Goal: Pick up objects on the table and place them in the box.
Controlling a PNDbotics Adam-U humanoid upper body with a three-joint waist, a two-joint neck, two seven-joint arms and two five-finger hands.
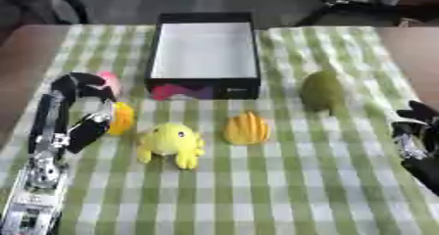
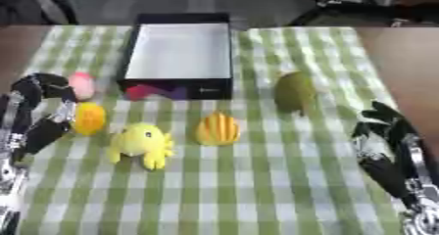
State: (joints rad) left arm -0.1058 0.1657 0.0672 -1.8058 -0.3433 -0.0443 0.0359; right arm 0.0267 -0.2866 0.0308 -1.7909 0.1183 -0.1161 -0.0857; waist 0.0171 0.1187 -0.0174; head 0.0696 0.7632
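At the left edge of the table, covered by a green-and-white checked cloth [image 1: 283,190], the robot's black and silver left hand [image 1: 84,109] reaches up from the near left corner. Its fingers curl over at the top beside a small pink rounded object [image 1: 109,82], and the hand lies against a small orange rounded object [image 1: 123,118]; the fingers hold neither one.

Just right of the orange piece sits a yellow soft toy with stubby legs [image 1: 171,143], its legs pointing toward the near edge. Next to it stands a yellow-orange ribbed shell-shaped object [image 1: 246,129], upright, its ridges running from near to far.

Behind these, toward the far edge and middle of the table, lies the open black rectangular box with a white inside [image 1: 204,50], its long axis running from near to far edge; its near wall carries a pink and purple mark.

Right of the box's near corner stands a dull green avocado-shaped fruit [image 1: 322,91], long axis near-to-far.

At the right edge the right hand [image 2: 386,131] rests with fingers relaxed and spread, holding nothing.
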